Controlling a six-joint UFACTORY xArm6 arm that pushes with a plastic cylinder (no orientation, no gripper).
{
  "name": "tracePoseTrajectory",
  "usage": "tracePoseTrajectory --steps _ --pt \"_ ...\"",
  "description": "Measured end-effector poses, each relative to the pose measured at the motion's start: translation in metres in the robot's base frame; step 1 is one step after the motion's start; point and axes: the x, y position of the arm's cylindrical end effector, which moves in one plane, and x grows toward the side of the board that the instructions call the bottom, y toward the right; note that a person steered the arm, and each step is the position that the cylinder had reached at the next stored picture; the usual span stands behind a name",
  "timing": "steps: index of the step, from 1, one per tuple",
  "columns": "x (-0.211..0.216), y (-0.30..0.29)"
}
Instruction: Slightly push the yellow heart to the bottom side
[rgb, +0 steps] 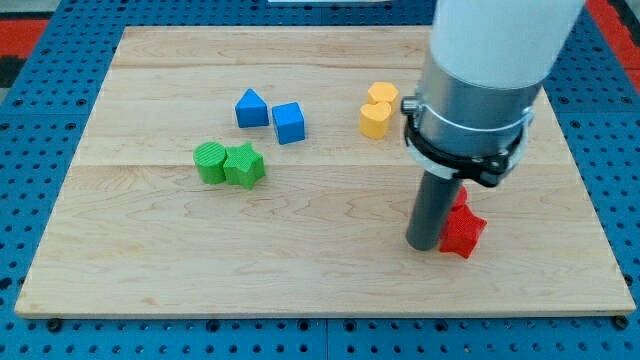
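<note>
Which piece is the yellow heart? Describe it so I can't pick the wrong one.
Look at the wooden board, upper middle, just left of the arm's grey housing. Two yellow blocks touch there. The yellow heart is the lower one, lobed; the other yellow block sits above it.

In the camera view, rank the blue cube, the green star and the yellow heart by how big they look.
1. Green star-shaped block, slightly the largest; it lies nearer the view's bottom, which may flatter it.
2. Blue cube block and yellow heart-shaped block: they look alike, so I will not rank them.
</note>
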Motion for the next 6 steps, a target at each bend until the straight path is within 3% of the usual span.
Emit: tracePoseTrajectory --steps 2,4,6 --pt "-0.059 -0.065" --pt "-0.147 -0.083" --pt "-0.197 -0.081"
